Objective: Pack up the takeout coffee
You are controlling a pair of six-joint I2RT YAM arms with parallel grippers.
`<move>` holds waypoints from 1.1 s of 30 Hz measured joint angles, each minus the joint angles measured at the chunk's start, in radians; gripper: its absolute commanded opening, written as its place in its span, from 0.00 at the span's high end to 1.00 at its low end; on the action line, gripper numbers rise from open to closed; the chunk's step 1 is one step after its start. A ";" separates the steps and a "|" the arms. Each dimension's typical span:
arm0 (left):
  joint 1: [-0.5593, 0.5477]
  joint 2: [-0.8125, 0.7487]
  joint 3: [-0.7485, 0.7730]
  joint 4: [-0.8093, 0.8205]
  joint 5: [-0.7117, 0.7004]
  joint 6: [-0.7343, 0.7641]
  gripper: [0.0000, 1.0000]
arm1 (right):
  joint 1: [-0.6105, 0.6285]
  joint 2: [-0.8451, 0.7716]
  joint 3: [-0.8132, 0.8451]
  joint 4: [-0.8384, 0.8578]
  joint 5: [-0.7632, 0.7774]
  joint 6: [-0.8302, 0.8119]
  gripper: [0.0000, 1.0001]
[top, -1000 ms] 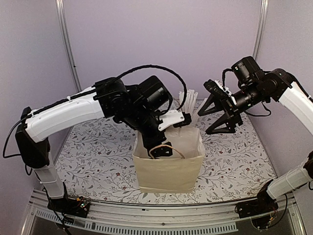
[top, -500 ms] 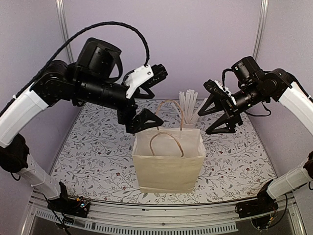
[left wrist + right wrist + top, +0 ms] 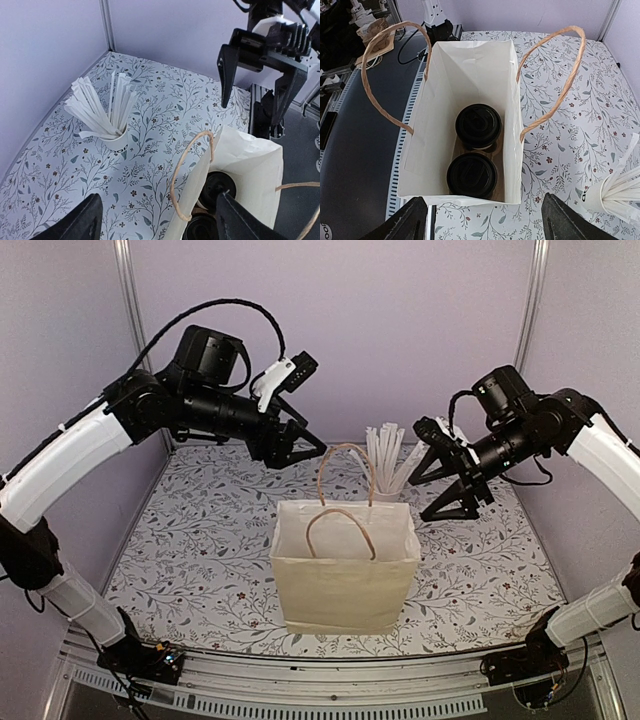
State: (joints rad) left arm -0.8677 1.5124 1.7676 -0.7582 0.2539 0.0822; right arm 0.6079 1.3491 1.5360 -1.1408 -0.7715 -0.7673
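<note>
Left pincer (image 3: 311, 406) and right pincer (image 3: 418, 498) wide, empty; coffees (image 3: 478, 125) in bag (image 3: 345, 580). Risk: left pincer snags nearby handle (image 3: 345, 446), tipping bag, spilling.

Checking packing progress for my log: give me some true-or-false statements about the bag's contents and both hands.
1. Two black-lidded cups stand inside the paper bag. True.
2. The left hand grips a bag handle. False: it is open, holding nothing, above the table.
3. The straw cup sits inside the bag. False: it stands on the table outside it.
4. The right hand is open and empty. True.
</note>
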 measured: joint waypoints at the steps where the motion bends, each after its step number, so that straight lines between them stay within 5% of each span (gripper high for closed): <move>1: 0.011 0.023 0.000 0.007 0.037 -0.001 0.28 | -0.003 -0.007 -0.003 0.003 0.005 0.002 0.18; 9: 0.044 0.129 0.010 0.039 0.252 -0.002 0.54 | -0.038 -0.049 -0.027 0.021 0.014 0.015 0.18; 19: 0.061 0.132 0.002 0.048 0.323 0.002 0.95 | -0.067 -0.048 -0.053 0.049 0.014 0.023 0.19; 33: 0.129 -0.119 -0.140 0.029 0.207 0.033 1.00 | -0.079 -0.017 -0.057 0.072 0.013 0.026 0.19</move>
State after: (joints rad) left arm -0.7387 1.3930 1.6272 -0.7292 0.4610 0.1150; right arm 0.5289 1.3323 1.4792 -1.0687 -0.7582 -0.7410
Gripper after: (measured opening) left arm 0.013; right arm 0.809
